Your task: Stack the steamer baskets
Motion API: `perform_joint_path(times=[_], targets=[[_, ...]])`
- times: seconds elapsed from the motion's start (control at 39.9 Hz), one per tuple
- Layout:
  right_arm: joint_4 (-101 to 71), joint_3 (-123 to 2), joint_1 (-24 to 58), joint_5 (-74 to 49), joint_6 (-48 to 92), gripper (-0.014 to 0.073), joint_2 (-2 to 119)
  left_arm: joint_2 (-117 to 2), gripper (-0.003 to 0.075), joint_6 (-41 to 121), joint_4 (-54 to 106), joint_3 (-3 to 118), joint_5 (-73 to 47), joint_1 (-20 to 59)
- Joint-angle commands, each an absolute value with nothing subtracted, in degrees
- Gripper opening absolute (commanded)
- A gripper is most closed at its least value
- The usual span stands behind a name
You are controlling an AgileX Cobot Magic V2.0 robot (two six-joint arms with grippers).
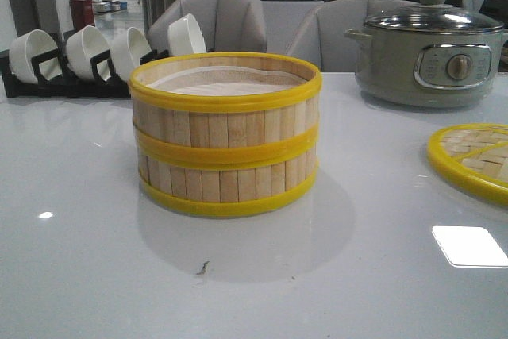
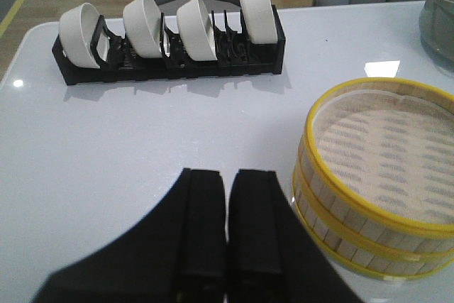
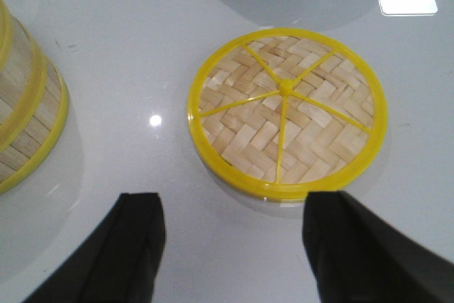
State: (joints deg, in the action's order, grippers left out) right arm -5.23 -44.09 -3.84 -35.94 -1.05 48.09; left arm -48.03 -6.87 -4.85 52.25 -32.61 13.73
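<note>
At the right edge of the front view, the woven lid (image 1: 470, 159) is cut off by the frame, so only its left part shows, at about four o'clock from the stack; the right wrist view shows it whole, flat on the white table (image 1: 87, 275) with yellow spokes meeting at its centre. Neither arm appears in the front view. The steamer baskets (image 1: 225, 134) stand one on top of the other near the middle of the table, rims aligned, the pale liner visible inside the upper one. Behind them, at about ten o'clock, a black rack (image 1: 59, 78) holds four white bowls (image 1: 86, 52) tilted on edge, and at about two o'clock sits the grey-green pot (image 1: 429, 55) with a glass cover. Seen from the left wrist, the left gripper (image 2: 227, 228) has its black fingers pressed together with nothing between them, and the stack stands just beside it, apart from it. The right gripper (image 3: 234, 239) is spread wide and empty, the lid lying beyond its fingertips and only a sliver of the baskets in that view.
</note>
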Motion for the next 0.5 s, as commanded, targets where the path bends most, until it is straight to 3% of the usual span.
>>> perform_joint_path(times=[0.0, 0.23, 0.48], targets=[[-5.7, -45.9, -3.9, -31.7, -0.9, 0.0531, 47.9, -43.5, 0.0085, -7.6, -4.5, 47.8, -25.4, 13.6], [-6.2, -45.5, -3.9, -31.9, -0.9, 0.0531, 48.0, -35.1, 0.0085, -11.5, -4.5, 34.2, -20.8, 13.6], [-6.3, -45.4, -3.9, -32.6, -0.9, 0.0503, 50.2, -31.5, 0.0085, -11.5, -4.8, 27.8, -20.0, 13.6]])
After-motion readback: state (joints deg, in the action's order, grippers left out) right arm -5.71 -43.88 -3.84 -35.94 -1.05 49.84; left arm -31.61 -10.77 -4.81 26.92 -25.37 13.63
